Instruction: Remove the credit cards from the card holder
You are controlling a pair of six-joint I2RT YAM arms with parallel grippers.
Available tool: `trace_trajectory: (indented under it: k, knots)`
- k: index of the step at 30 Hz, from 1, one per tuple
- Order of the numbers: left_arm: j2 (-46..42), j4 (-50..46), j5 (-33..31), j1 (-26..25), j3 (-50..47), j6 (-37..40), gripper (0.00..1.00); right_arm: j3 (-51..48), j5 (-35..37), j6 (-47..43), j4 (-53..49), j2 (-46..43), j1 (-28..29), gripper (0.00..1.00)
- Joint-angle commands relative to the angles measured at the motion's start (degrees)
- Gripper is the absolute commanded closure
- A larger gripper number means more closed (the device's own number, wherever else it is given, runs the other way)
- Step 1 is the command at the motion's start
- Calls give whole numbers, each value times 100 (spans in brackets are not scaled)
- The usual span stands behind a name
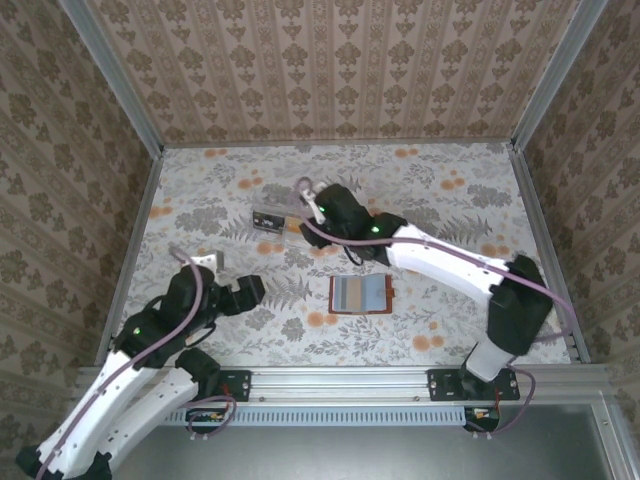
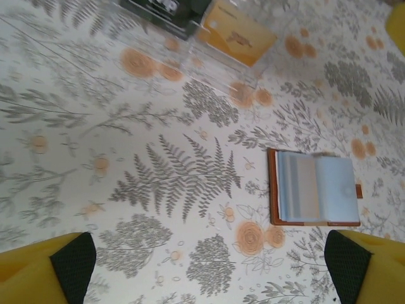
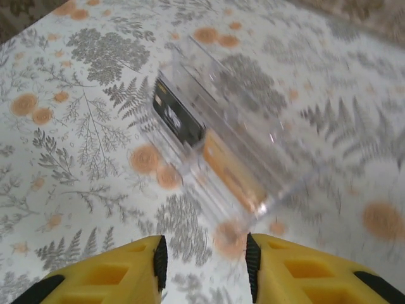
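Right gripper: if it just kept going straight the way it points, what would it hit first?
Most likely the clear plastic box holding the credit cards, just ahead of the right gripper; depth is unclear.

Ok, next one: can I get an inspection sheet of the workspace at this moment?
Surface: table under a floral cloth, flat, no spills seen.
Job's things: card holder lies open, lining up, apart from both grippers; dark credit card and orange credit card sit in the clear box.
Clutter: the clear box; nothing else seen.
Grippers: left gripper wide open, empty, above the cloth; right gripper open, empty, close to the box.
Cables: left-arm cable and right-arm cable, purple, run along the arms, off the things.
Surroundings: patterned walls, metal frame rail at the near edge.
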Motion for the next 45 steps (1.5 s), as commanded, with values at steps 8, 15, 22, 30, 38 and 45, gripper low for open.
trace_trajectory:
  k: [8,15,22,30,38,45]
  knots:
    - [1952,2125,441,-776,-302,-376,11,-3055,-169,2396,353,-1863,-623,58]
    - [3442,3265,494,-1253,-214,-645,23,-4323,-412,2854,687,-2323,-1050,64]
    - [4665,3820,687,-1455,124,-610,33,-4499,-657,2784,846,-2038,-1231,65]
    - [5568,4429,1109,-1548,345,-620,43,-4407,-914,2784,1063,-1532,-1225,70]
    - [5965,4508,1180,-1619,464,-636,46,-4417,-1052,2759,1152,-1445,-1222,75]
    - [6166,4545,1309,-1619,497,-601,46,-4389,-1153,2766,1233,-1320,-1218,80]
